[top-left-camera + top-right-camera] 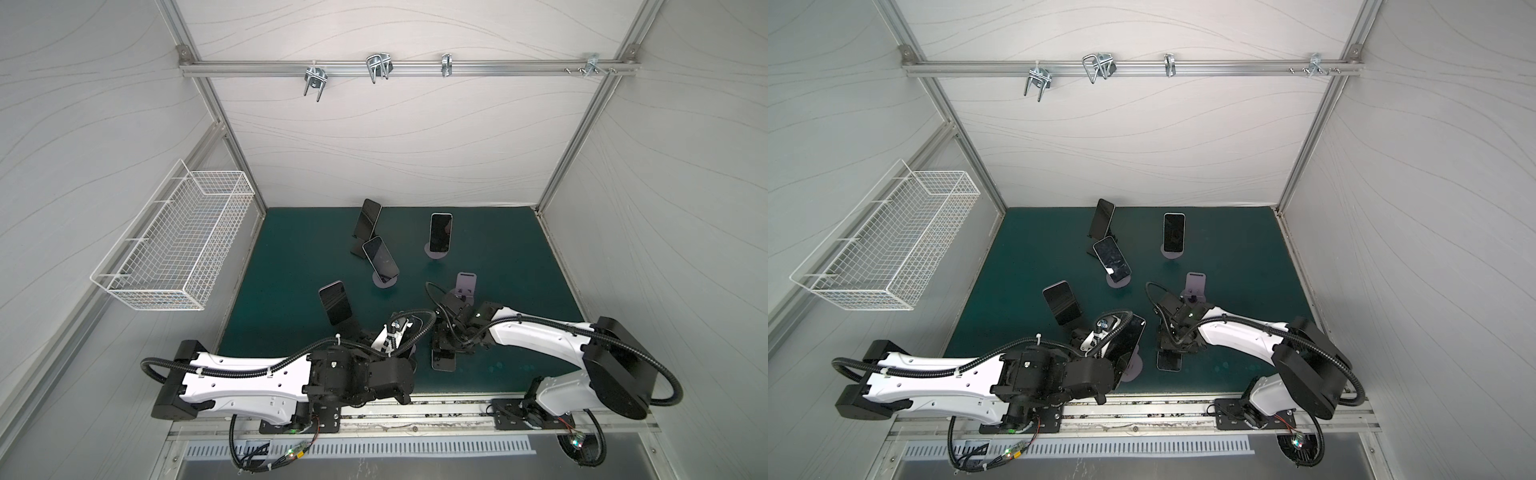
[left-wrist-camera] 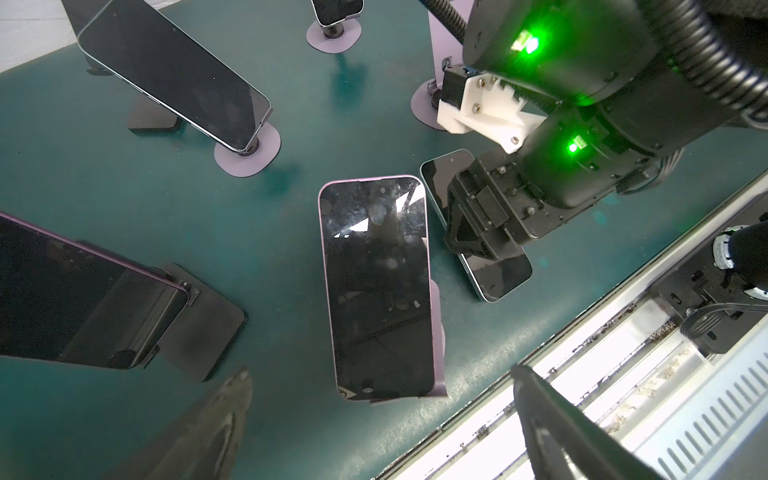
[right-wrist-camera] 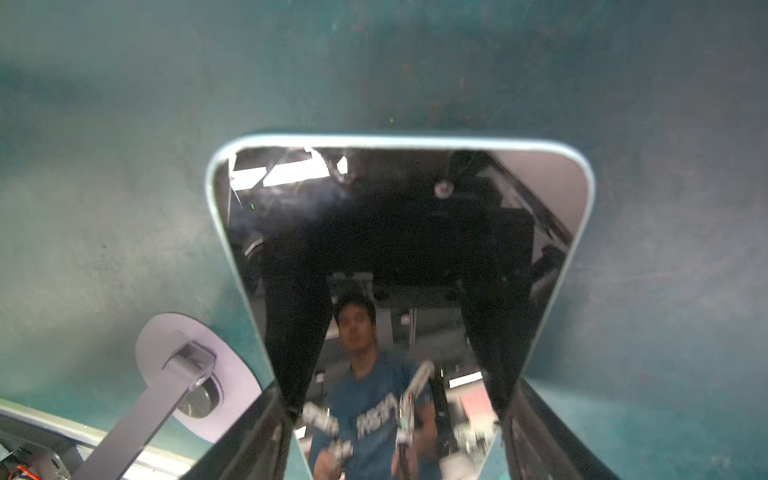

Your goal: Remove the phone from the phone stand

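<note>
Both hands sit low: right hand (image 3: 399, 384) clasps the blue-edged phone (image 3: 395, 232) tilted above the counter (image 3: 124, 166), left hand (image 2: 380, 372) gapes empty above the purple phone (image 2: 376, 282).

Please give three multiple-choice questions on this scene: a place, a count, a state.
1. Where is the blue phone? A in the basket; B between the right jaws; C on a stand.
2. How many phones sit on stands? A three; B five; C seven.
3. How are the left jaws? A wide open; B shut on a phone; C shut on a stand.
B: the jaws flank its sides. B: five lean on stands. A: the fingers stand far apart over the purple phone.
</note>
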`<state>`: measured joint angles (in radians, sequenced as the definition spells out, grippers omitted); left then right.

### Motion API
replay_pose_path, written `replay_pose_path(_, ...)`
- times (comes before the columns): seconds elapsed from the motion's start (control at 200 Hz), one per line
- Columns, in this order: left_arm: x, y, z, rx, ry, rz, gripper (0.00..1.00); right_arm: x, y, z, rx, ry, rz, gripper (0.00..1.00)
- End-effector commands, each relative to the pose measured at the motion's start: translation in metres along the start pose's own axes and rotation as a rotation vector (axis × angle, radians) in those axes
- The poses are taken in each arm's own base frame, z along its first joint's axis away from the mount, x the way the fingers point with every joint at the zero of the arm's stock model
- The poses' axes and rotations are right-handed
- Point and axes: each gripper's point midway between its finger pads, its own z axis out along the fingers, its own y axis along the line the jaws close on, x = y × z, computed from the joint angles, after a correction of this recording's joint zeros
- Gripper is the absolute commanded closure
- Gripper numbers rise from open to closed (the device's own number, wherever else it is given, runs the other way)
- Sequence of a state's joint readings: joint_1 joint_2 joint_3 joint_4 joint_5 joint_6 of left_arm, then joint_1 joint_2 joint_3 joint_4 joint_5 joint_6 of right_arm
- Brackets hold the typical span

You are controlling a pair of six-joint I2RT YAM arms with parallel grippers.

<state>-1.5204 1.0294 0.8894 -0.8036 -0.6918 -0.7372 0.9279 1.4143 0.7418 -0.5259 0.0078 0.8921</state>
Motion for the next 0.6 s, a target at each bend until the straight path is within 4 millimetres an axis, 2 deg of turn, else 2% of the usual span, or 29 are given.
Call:
replay_pose_path(0.0, -0.010, -0.002, -0.005, 0.006, -0.033, -0.046, 0.01, 0.004, -0.006, 0.007, 0.016, 0.015, 0.012, 0.53)
replay_pose_path(0.315, -0.012, 0.001, -0.007, 0.009, -0.039, -0.060, 0.01, 0.010, -0.016, 0.015, 0.040, 0.026, 0.022, 0.51)
replay_pose_path(0.59, -0.012, 0.005, -0.010, 0.013, -0.048, -0.084, 0.01, 0.012, -0.017, 0.023, 0.041, 0.048, 0.023, 0.48)
